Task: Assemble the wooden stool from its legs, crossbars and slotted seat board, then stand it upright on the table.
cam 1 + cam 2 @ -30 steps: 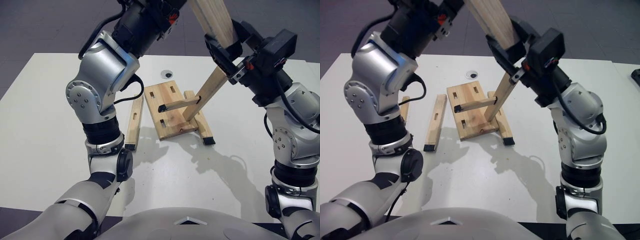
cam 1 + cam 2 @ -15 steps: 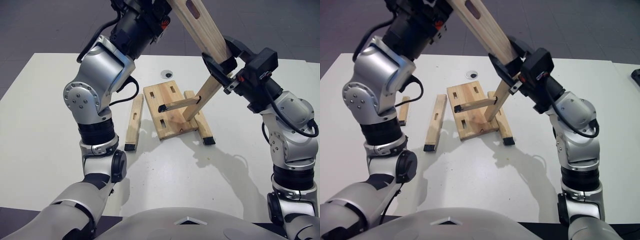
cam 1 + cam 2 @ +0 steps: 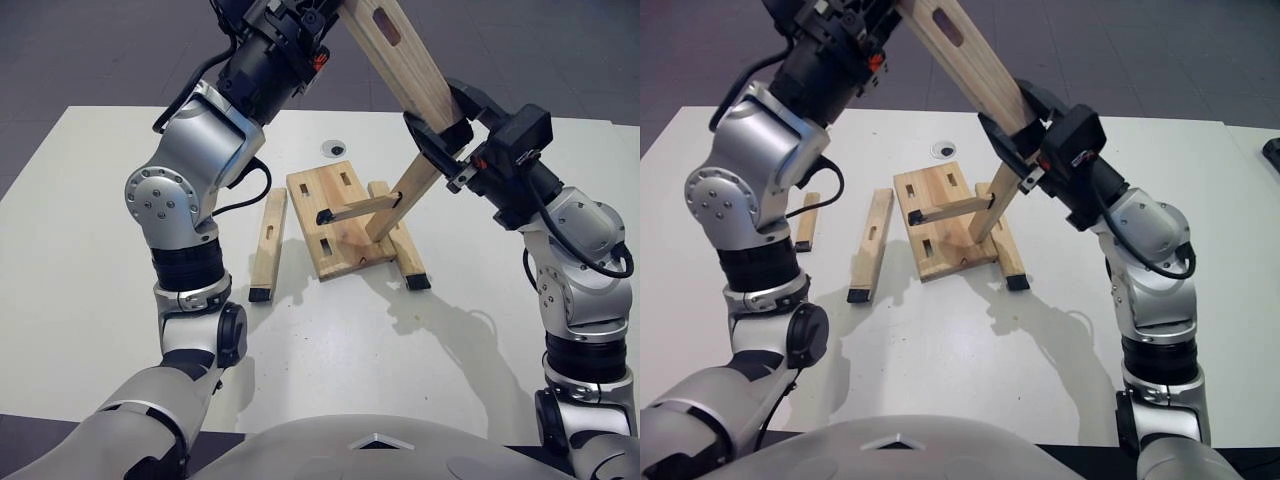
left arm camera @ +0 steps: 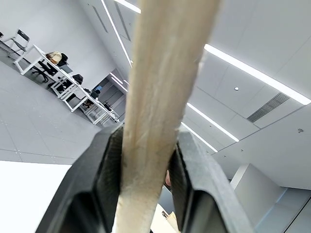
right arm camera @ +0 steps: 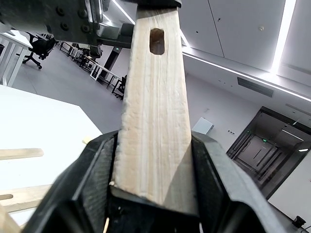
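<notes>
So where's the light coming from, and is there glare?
Left wrist view: bright ceiling strips behind the held leg. Right wrist view: a light strip overhead. Left eye view: soft shadows beside the seat board on the table, no harsh glare.

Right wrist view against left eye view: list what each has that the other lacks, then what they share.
Right wrist view's own: ceiling light strips and office chairs in the room behind. Left eye view's own: the slotted seat board lying flat, a round hole in the table, and a black-footed leg beside the board. Shared: the slotted leg held at a slant above the table, clamped by the right end effector and, higher up, the left end effector; also wooden pieces on the table, too partial in the wrist view to name.
</notes>
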`<state>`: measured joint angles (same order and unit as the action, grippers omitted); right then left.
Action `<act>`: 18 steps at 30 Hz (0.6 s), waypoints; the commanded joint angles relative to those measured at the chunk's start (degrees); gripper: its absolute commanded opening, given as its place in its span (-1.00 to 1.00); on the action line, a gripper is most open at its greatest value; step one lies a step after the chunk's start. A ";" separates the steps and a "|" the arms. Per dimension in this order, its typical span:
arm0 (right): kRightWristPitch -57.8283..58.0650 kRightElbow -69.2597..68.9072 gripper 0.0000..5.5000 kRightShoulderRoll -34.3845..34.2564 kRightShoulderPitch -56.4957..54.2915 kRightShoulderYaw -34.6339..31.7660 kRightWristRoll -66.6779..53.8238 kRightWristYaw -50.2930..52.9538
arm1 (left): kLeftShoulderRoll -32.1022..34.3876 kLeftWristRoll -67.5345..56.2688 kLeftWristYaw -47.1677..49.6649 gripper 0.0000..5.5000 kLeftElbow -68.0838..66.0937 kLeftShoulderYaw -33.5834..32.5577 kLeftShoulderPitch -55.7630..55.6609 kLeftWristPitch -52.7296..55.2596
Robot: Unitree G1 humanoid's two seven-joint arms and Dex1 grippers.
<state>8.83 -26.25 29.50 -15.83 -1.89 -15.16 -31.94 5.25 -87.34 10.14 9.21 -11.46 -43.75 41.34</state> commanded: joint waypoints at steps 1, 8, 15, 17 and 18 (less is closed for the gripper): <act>0.67 0.20 -0.24 1.12 1.37 1.19 1.86 -0.77 | -0.02 0.44 -1.77 -0.56 1.40 0.56 0.13 0.07; 0.67 0.82 -0.24 1.64 1.60 1.37 2.92 -0.45 | 0.76 7.49 -5.86 -0.58 3.45 1.79 1.45 -1.52; 0.41 2.31 -0.24 2.03 0.83 1.41 3.42 -0.66 | 0.85 16.77 -10.49 -0.61 3.99 1.08 3.35 -6.03; 0.27 2.69 -0.24 2.08 0.48 1.23 3.32 -0.86 | 0.52 17.89 -11.34 -0.61 4.39 0.89 3.81 -6.42; 0.17 2.81 -0.24 2.18 0.38 1.30 3.21 -1.19 | 0.39 18.40 -11.77 -0.61 4.68 1.03 4.00 -6.46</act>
<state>7.94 -25.06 30.12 -16.23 -0.82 -13.29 -32.03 5.15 -71.22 -1.50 12.28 -9.33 -40.10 37.49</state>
